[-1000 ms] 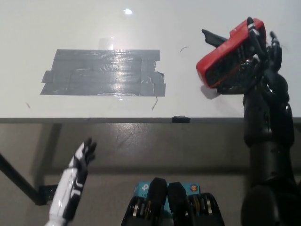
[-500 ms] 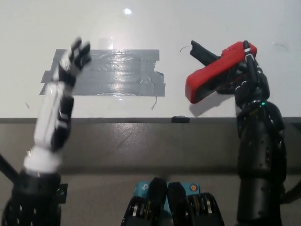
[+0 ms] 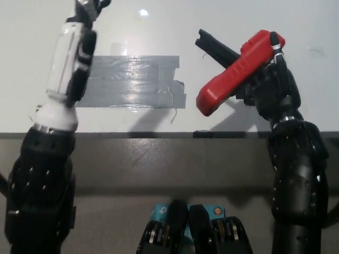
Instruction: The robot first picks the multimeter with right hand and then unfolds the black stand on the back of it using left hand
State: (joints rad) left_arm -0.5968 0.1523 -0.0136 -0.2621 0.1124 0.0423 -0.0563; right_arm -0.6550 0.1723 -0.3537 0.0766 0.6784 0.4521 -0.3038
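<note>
multimeter [image 3: 233, 74] gripped, left hand [image 3: 87, 8] cropped

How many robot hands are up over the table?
2. The black right hand is on the right, holding the red multimeter above the table. The white left hand is at the top left, partly cut off by the picture's edge.

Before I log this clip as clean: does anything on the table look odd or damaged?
Only the grey tape patch: overlapping strips stuck unevenly on the white table, with a frayed, curling right edge. The red multimeter is held tilted in the right hand.
</note>
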